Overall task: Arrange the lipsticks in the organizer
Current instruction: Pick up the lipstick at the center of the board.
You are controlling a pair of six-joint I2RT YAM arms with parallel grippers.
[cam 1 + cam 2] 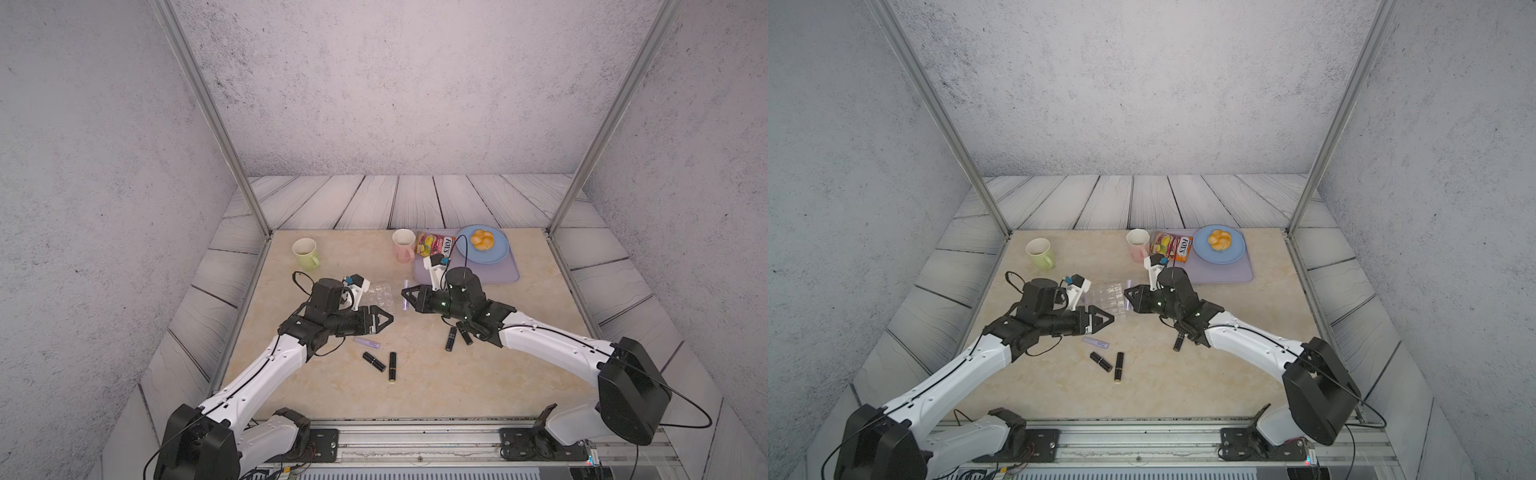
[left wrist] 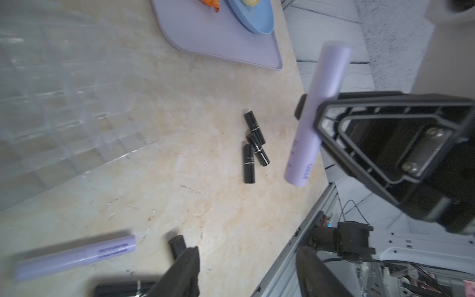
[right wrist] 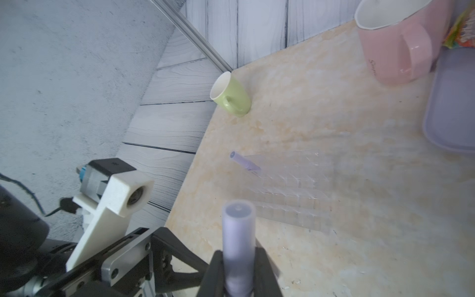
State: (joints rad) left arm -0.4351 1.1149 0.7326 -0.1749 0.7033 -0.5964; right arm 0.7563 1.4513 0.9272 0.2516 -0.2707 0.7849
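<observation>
Right wrist view: lilac lipstick [image 3: 237, 231] clamped crosswise in right gripper [image 3: 237, 259], held just beside organizer [image 3: 290, 185]. Half-open, empty left gripper [image 1: 384, 319] noted near organizer. Risk judged: clear walls struck by lipstick end, organizer shoved; lipstick tilted, compartment missed.

The organizer [image 1: 376, 296] is sitting midway across the worktop [image 1: 457, 382], with the left claw [image 1: 390, 319] at its near right corner. Just right of it, the right claw [image 1: 405, 294] is pinching the held lipstick [image 1: 407, 306]. A leaning lipstick [image 3: 244, 162] is resting in a left-side compartment. Nearer the front, a lone lipstick [image 1: 368, 343] is lying behind a pair of lipsticks [image 1: 374, 361]. A cluster of lipsticks [image 2: 253, 146] is lying under the right arm [image 1: 552, 345]. At the back, a mug [image 1: 402, 246] is standing beside the mat [image 1: 498, 272], which is carrying a plate [image 1: 498, 257].
</observation>
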